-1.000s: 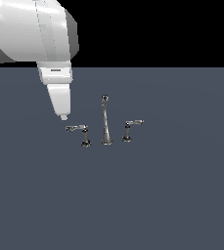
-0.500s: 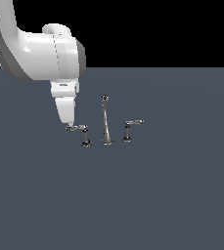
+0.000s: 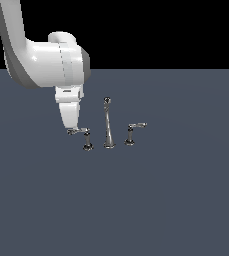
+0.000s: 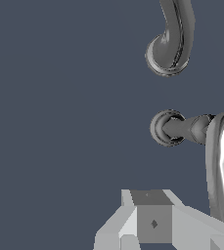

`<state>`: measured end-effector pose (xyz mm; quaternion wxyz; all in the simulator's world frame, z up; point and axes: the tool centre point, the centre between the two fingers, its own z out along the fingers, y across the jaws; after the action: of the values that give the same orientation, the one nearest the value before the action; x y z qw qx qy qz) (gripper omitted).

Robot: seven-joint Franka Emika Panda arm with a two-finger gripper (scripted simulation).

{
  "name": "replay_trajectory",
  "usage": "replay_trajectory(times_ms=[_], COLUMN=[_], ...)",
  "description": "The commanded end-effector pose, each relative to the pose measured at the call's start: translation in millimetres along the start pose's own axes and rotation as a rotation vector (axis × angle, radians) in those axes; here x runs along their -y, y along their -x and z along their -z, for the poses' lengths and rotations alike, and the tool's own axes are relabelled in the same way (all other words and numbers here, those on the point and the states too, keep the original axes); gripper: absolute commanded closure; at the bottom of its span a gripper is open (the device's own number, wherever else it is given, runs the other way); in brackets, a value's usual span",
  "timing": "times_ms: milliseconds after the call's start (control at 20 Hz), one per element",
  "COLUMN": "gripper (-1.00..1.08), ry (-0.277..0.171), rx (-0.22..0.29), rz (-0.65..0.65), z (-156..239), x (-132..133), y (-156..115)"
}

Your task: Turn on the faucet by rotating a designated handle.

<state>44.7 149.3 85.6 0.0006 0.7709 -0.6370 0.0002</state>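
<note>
The faucet (image 3: 107, 131) is a tiny chrome set with a tall thin spout in the middle and a lever on a short post at each side. The handle (image 3: 81, 131) is the lever on the exterior view's left, with its flat arm pointing left. My gripper (image 3: 72, 127) hangs from above, shut with nothing in it, its tip at the free end of that arm. In the wrist view the handle's round base (image 4: 166, 128) and long chrome arm (image 4: 223, 166) lie beside my gripper (image 4: 152, 222). The spout's foot (image 4: 168, 54) shows beyond them.
The shorter lever (image 3: 134, 129) stands on the exterior view's right of the spout. Everything rests on a flat dark grey surface (image 3: 166, 200). My white arm (image 3: 46, 65) fills the upper left of the exterior view.
My arm has come down and shifted right, bringing the gripper tip to the end of the handle's arm. The handle has not visibly turned.
</note>
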Motion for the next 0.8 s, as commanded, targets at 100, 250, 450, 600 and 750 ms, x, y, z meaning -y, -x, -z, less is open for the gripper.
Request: replay_trajectory(times_ms=[100,250,450,600,750], gripper=[1.08,1.08,1.08,1.08,1.08], ry=[0.0,0.0,0.0,0.0,0.0], rx=[0.0,0.0,0.001,0.001,0.001], rz=[-0.001,-0.001,-0.001,-0.001,-0.001], z=[0.1,0.1,0.1,0.2,0.2], x=[-2.7,-11.6,-23.7,-33.1,-39.4], y=[1.1,5.3,10.8,15.3,18.3])
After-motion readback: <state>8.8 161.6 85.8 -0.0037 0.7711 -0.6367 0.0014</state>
